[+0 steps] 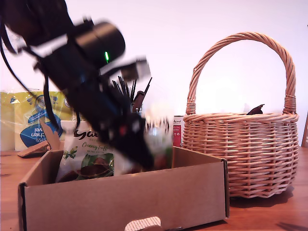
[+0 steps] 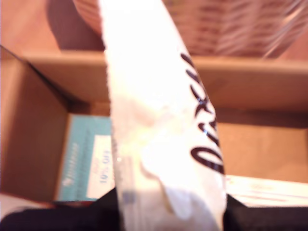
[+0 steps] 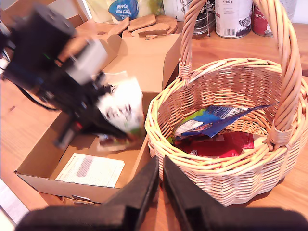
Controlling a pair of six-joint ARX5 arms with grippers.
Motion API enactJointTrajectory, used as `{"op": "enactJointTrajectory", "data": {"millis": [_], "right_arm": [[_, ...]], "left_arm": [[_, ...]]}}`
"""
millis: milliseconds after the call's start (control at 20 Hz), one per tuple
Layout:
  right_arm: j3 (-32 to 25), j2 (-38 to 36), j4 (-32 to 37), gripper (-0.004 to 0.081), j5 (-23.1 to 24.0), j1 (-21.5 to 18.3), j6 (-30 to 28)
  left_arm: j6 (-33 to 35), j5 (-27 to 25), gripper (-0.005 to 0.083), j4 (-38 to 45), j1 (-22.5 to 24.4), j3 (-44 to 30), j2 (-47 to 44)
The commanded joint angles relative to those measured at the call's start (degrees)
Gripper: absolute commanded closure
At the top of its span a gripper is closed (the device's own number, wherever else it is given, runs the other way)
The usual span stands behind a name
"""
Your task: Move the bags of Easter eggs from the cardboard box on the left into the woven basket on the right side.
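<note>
My first gripper (image 1: 144,153) reaches down over the cardboard box (image 1: 120,202), shut on a white Galaxy bag (image 1: 159,132). In the first wrist view that bag (image 2: 159,120) fills the middle, hanging above the box floor (image 2: 260,149). A second Galaxy bag (image 1: 89,151) stands inside the box, towards the exterior view's left. The woven basket (image 1: 240,154) stands beside the box on the exterior view's right. It holds a blue bag (image 3: 216,118) and a red bag (image 3: 226,144). My second gripper (image 3: 160,166) hovers just outside the basket's rim (image 3: 231,183), shut with nothing in it.
A printed leaflet (image 3: 89,169) lies on the box floor. Behind the box stand a yellow kitchen-towel pack (image 1: 29,120) and a wire utensil holder (image 1: 131,91). Tins (image 3: 233,17) and wooden pieces (image 3: 144,24) sit at the table's back.
</note>
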Motion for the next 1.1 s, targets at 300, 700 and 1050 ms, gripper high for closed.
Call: {"op": "enactJointTrajectory", "data": {"millis": [300,700,1050], "right_arm": [[1.2,0.0,-0.1,0.0783,1.3,0.2,-0.2],[3.1,0.0,-6.1,0.0783,1.6,0.2,-0.3],[5.1,0.0,-9.6,0.0783,4.5,0.2,-2.1]], "left_arm": [[-0.3,2.0,0.0717,-1.7,-1.0,0.8,-11.0],[-0.3,2.0,0.0717,0.8,-6.7,0.8,-14.1],[-0.1,-0.4,0.0718,14.1,-9.5,0.8,-13.4]]}}
